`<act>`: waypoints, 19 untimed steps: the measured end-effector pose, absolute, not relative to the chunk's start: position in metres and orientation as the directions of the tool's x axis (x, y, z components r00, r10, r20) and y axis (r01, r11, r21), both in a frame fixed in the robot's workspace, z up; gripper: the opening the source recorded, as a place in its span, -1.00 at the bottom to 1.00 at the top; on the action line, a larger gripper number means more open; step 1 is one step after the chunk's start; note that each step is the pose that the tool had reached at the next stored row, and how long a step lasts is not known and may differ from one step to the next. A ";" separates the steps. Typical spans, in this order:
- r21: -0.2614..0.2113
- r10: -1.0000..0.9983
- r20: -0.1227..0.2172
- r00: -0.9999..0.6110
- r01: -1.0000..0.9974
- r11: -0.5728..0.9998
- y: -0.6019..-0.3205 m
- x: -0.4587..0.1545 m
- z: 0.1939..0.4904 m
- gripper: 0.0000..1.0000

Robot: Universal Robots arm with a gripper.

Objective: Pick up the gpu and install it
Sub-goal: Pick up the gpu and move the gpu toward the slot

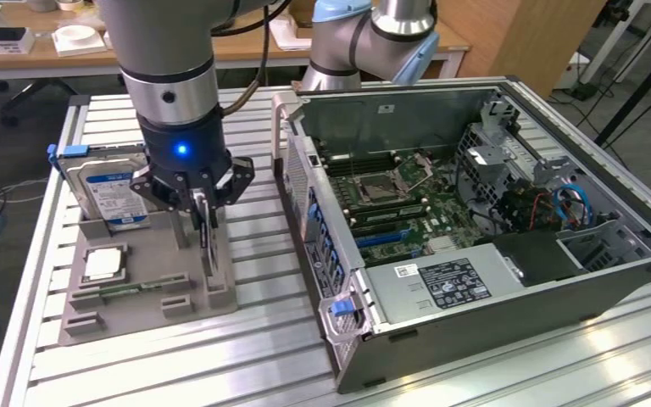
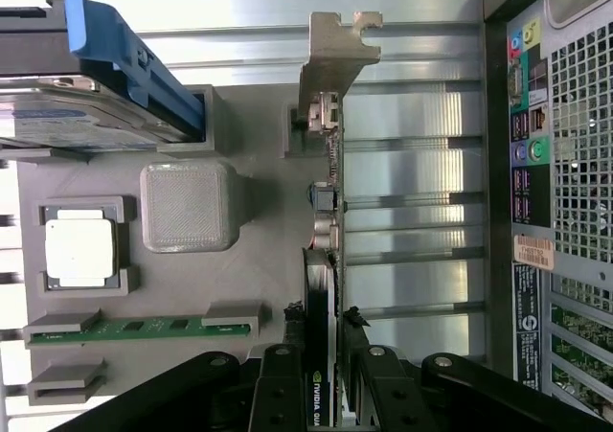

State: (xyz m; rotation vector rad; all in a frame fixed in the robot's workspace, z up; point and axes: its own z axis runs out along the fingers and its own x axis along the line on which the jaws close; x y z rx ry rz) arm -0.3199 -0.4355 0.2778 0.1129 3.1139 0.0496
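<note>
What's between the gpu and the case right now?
Only bare table slats. The wrist view shows that stretch between the gpu and the case; the exterior view agrees.

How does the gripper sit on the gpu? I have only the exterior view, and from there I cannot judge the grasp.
Observer: In the wrist view the gripper has one finger on each flat face of the gpu, and they look closed on it.
Operator: Thank you. At which end of the card is the metal bracket?
Observer: The silvery bracket is at the end far from the gripper. Just beside it, the card's edge appears to sit in a grey slot block of the holder.
</note>
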 end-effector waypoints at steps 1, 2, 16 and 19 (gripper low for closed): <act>0.033 0.073 -0.024 -0.997 0.072 0.997 -0.436 -0.320 0.278 -0.47; 0.033 0.073 -0.024 -0.997 0.072 0.997 -0.436 -0.320 0.278 -0.47; 0.032 0.073 -0.024 -0.997 0.072 0.997 -0.436 -0.320 0.285 -0.47; 0.032 0.073 -0.024 -0.997 0.072 0.997 -0.436 -0.320 0.288 -0.47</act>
